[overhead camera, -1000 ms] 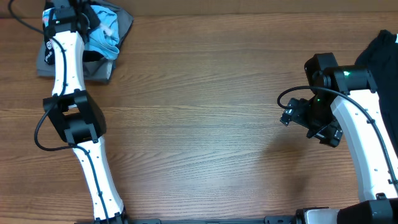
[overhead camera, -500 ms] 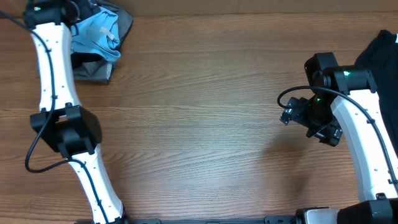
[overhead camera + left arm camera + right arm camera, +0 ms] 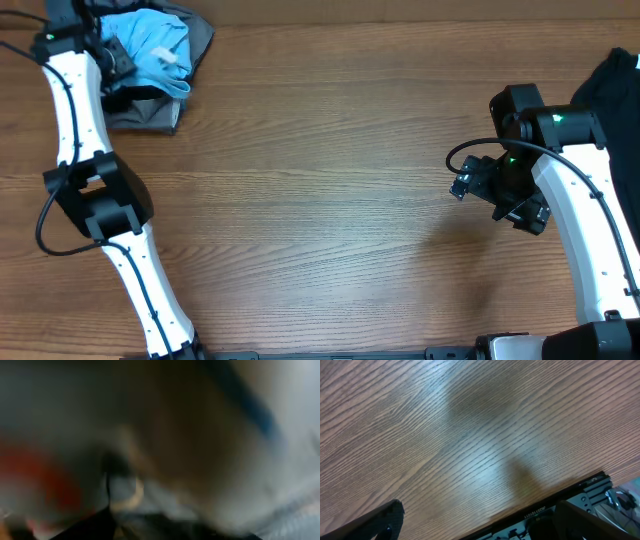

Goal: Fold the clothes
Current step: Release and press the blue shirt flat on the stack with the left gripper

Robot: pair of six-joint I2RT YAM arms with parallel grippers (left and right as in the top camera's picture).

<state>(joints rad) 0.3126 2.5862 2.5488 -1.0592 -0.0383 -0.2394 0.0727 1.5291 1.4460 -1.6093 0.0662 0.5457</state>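
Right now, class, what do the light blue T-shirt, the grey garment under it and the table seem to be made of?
Light blue T-shirt: soft matt cloth, probably a cotton knit; it lies crumpled in folds.
Grey garment: similar matt fabric, limp and flat.
Table: wood or wood-look laminate, faintly sheened; brown grain lines.

Left wrist view blurred; black garment [image 3: 624, 78] cut off (right edge)

Wooden table [image 3: 330, 200] showing fine grain and shining softly, light blue T-shirt [image 3: 160, 45] looking like soft matt cloth, grey garment [image 3: 150, 115] looking equally matt, white arm shells [image 3: 68, 110] gleaming like smooth plastic
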